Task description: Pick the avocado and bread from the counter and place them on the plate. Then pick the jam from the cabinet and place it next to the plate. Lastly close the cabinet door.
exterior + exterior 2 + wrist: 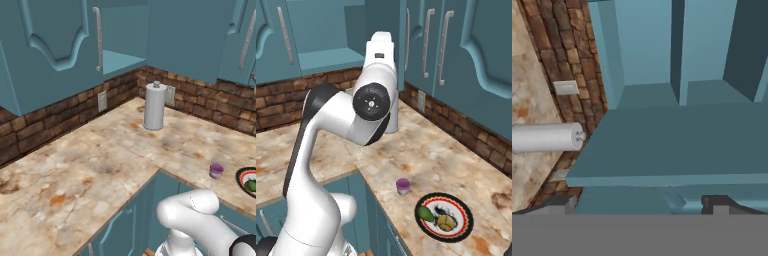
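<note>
The plate [462,231] lies near the counter's [446,155] front edge. On it rest the dark green avocado [426,214] and the brownish bread [445,221]. In the left base view the plate [242,174] and avocado [251,186] show at the right edge. The purple jam [402,186] [216,170] stands on the counter just left of the plate. The cabinet [122,40] is open, its door [50,45] swung out to the right. My gripper [642,202] is open and holds nothing, raised before the open cabinet [652,55], close to a broad teal panel.
A tall grey paper-towel roll [154,107] [547,137] stands in the counter's back corner, by a brick wall with outlets [102,100]. Closed teal wall cabinets [456,45] run along the right. Drawer units [125,225] sit below the counter.
</note>
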Available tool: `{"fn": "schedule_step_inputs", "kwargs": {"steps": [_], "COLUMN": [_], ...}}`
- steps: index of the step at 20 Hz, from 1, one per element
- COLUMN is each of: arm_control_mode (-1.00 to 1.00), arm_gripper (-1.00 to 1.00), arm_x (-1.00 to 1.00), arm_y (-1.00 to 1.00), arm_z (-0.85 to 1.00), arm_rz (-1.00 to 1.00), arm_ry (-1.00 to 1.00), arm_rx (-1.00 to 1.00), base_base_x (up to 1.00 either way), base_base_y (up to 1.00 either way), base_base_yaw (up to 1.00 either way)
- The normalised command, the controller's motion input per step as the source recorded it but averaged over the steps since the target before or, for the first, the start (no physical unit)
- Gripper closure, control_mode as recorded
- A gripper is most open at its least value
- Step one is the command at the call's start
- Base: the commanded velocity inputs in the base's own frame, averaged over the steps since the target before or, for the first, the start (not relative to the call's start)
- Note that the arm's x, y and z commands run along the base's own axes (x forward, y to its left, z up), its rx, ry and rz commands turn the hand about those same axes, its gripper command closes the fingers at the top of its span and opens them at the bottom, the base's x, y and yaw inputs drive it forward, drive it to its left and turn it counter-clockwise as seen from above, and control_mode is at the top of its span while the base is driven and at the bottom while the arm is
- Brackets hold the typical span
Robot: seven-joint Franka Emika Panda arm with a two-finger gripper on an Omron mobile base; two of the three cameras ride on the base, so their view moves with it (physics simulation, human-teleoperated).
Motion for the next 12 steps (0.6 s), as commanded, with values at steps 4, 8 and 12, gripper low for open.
{"fn": "schedule_step_inputs", "kwargs": {"steps": [4,8,12], "arm_control_mode": [-1.00,-1.00,-1.00], "arm_gripper": [-1.00,-1.00,-1.00], "arm_x": [0.27,0.22,0.28], "arm_y": [-0.03,-0.06,-0.02], "arm_z": [-0.12,-0.05,-0.04], "arm_rz": [0.00,0.00,0.00], "arm_ry": [0.00,0.00,0.00], "arm_rx": [0.00,0.00,0.00], "base_base_x": [0.00,0.00,0.00], "base_base_y": [0.00,0.00,0.00], "base_base_yaw": [0.00,0.00,0.00]}}
